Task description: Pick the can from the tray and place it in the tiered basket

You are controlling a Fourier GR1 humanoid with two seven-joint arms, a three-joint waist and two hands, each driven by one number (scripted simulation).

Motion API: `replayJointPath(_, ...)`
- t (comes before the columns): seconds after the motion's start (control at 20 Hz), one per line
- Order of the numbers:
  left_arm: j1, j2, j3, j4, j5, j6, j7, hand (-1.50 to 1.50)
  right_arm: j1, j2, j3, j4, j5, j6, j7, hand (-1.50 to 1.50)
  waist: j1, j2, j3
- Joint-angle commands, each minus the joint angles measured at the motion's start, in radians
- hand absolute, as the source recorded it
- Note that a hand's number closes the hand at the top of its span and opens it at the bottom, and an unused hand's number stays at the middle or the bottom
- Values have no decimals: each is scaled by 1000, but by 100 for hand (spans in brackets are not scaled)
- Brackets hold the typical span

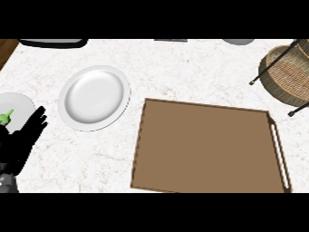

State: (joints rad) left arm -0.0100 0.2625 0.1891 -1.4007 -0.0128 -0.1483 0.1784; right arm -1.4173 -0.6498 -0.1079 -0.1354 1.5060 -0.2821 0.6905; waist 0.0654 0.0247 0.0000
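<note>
The brown wooden tray (204, 149) lies at the centre right of the counter, and its inside shows nothing on it. No can shows anywhere in the head view. The wicker tiered basket (294, 74) on dark metal legs stands at the upper right, beyond the tray's far right corner. My left hand (13, 152) rests open at the lower left, fingers pointing up, well to the left of the tray. My right hand is out of sight.
An empty white plate (94, 97) sits left of the tray. A second plate (9, 102) at the left edge carries an eggplant (3, 118), partly behind my left hand. A dark object (53, 43) and a grey one (239, 41) lie along the far edge.
</note>
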Motion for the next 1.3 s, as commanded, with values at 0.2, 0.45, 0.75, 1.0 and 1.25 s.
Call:
replayJointPath(0.2, 5, -20, -22, -34, -13, 11, 30, 0, -49, -63, 29, 42, 30, 162, -111, 150, 2, -1, 1)
replayJointPath(0.45, -23, -15, 0, 28, 4, -2, -9, 0, -37, -39, -37, 66, -35, 211, -39, 150, -2, 1, 1)
replayJointPath(0.75, -9, -15, 0, 9, -3, 7, 1, 0, 17, -61, -128, 130, -129, 334, 83, -150, 2, 1, 2)
replayJointPath(1.0, 18, -16, -7, 20, -17, 2, -21, 0, 44, -74, -153, 66, -163, 290, 164, -150, -3, -1, 2)
replayJointPath(1.25, -8, -11, 14, 35, -8, 8, -34, 0, 66, -63, -165, -28, -178, 120, 114, -150, -9, -1, 2)
